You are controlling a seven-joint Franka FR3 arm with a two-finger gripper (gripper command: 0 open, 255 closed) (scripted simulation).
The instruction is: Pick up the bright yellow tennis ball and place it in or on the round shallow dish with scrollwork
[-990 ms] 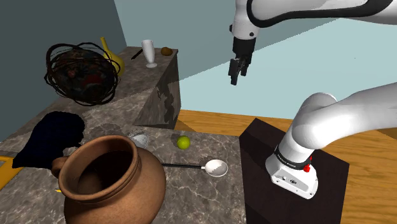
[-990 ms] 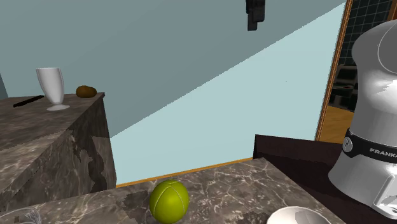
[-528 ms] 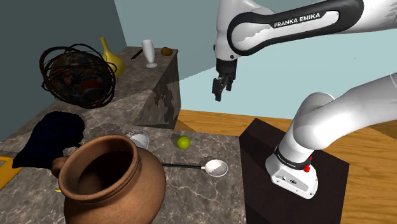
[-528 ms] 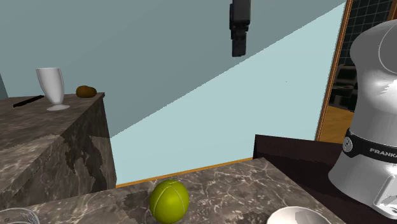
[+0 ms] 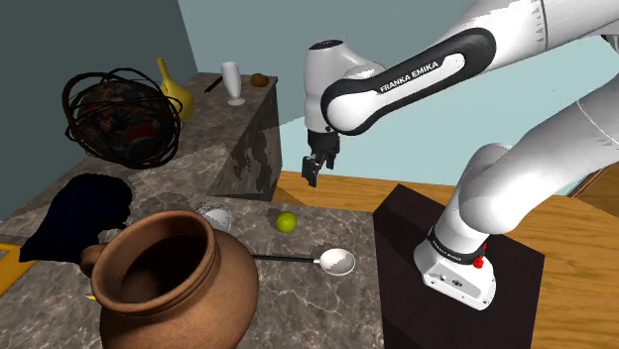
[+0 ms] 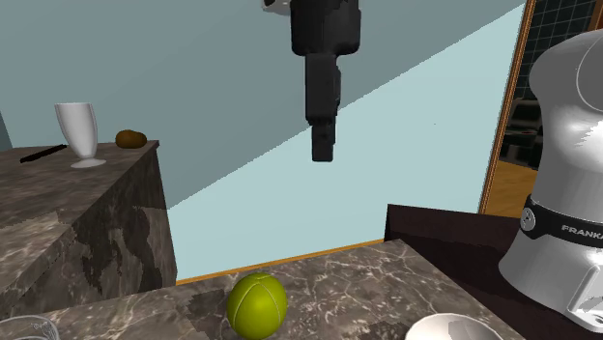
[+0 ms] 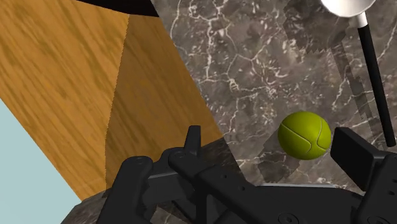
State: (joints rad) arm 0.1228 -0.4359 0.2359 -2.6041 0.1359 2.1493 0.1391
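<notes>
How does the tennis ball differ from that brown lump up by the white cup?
The tennis ball is yellow-green with a seam; the brown lump is plain brown. The ball lies on the lower marble counter, the lump on the raised ledge beside the white cup. Both are small, rounded and sitting free.

Dark, veined stone counter (image 5: 317,302) on two levels.

**Low level:** a brown pot (image 5: 169,283) stands at the near edge. A white spoon (image 5: 335,261) with a black handle lies to its right in the shoulder view. A yellow-green ball (image 5: 286,222) rests just beyond the spoon. A clear dish (image 5: 215,216) sits left of the ball, by the pot's far rim. A black shape (image 5: 79,216) lies at the far left.

**Raised level (image 5: 223,134):** a wire sphere (image 5: 124,114) with a yellow vase (image 5: 174,89) behind it. At the far end are a white cup (image 5: 233,83), a brown lump (image 5: 259,79) and a black stick (image 5: 212,86).
</notes>
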